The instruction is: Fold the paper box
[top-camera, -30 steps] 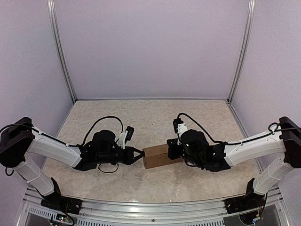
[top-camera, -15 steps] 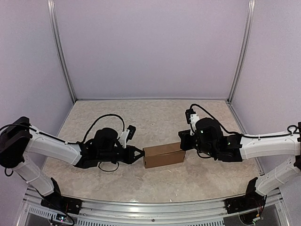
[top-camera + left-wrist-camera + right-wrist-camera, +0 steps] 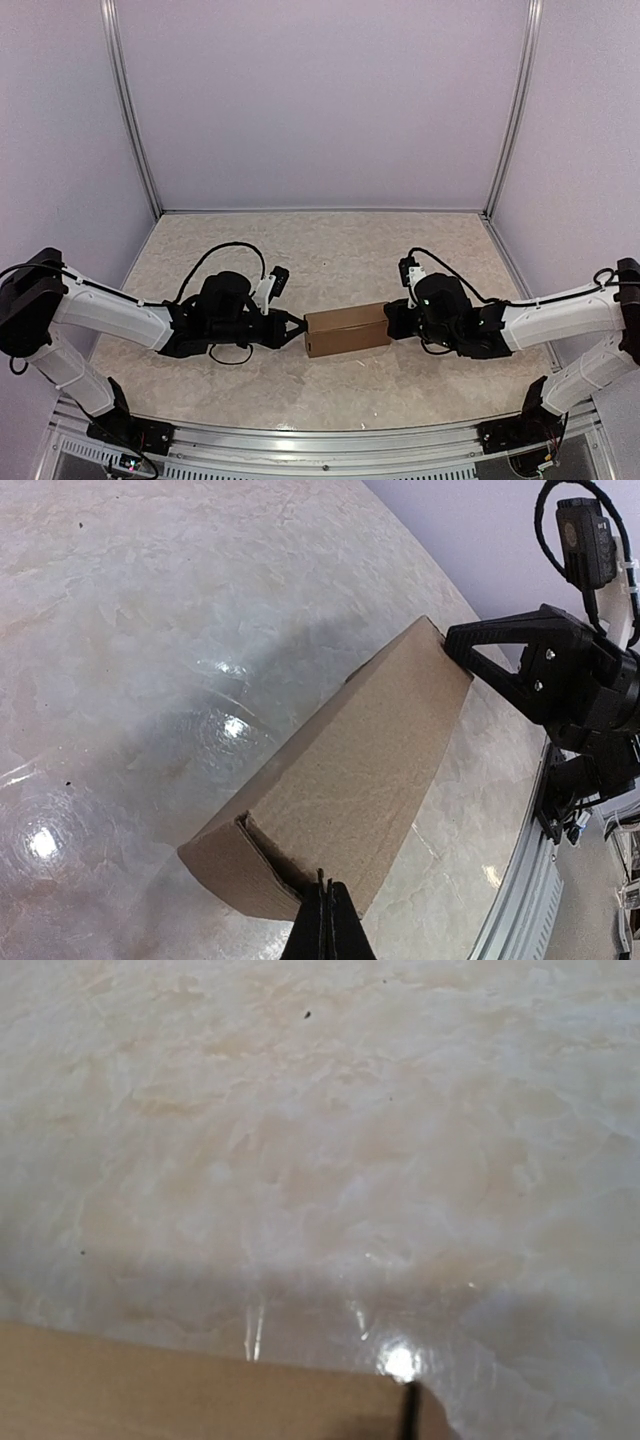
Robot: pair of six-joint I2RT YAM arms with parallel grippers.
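- The plain brown cardboard oblong box (image 3: 347, 330) lies folded shut on the marbled beige tabletop (image 3: 330, 250), near its middle, between my two arms.
- My left pincer (image 3: 298, 331) has its fingers pressed together, with the tips against the box's left end, where the end flap shows a seam.
- My right pincer (image 3: 390, 322) is pressed together too, its tip touching the upper corner of the box's right end.
- I cannot tell whether my left tips nip the flap's edge.

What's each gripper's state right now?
Left gripper: closed, tips against one end of the paper box.
Right gripper: closed, tips against the opposite end.
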